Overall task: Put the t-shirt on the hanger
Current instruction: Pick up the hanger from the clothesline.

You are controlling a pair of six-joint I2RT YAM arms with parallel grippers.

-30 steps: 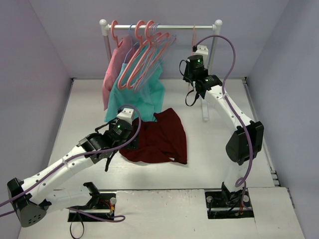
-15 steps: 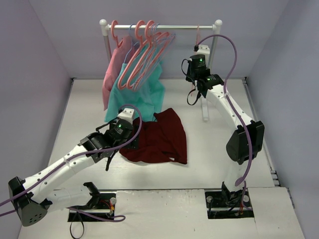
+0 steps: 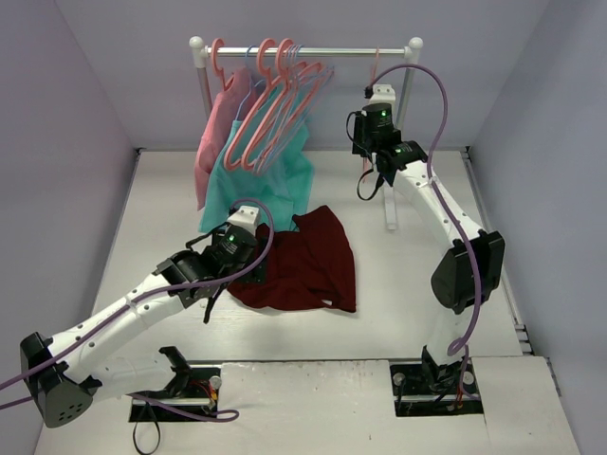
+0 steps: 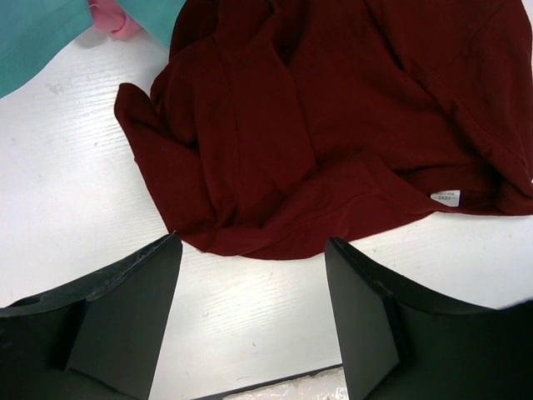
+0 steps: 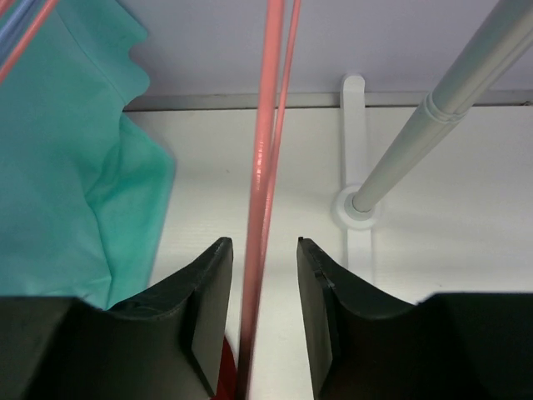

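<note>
One maroon t-shirt point(image 3: 308, 261) lies crumpled mid-bench point(image 3: 408, 284). The hanger point(image 5: 268, 125) hangs at one o'clock. My right tool point(image 5: 262, 243) straddles it, jaws narrow and not visibly clamping. My left tool point(image 4: 251, 242) gapes wide above the shirt's edge. I'd pinch firmly, then lift the hook straight off.

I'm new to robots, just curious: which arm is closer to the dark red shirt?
Left. The left gripper hovers at the edge of the t-shirt; the right gripper is away at the rack, straddling a pink hanger.

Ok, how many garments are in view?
3: the t-shirt crumpled on the table; the teal garment and the pink garment hanging at the left of the rail. Others may hide behind.
</note>
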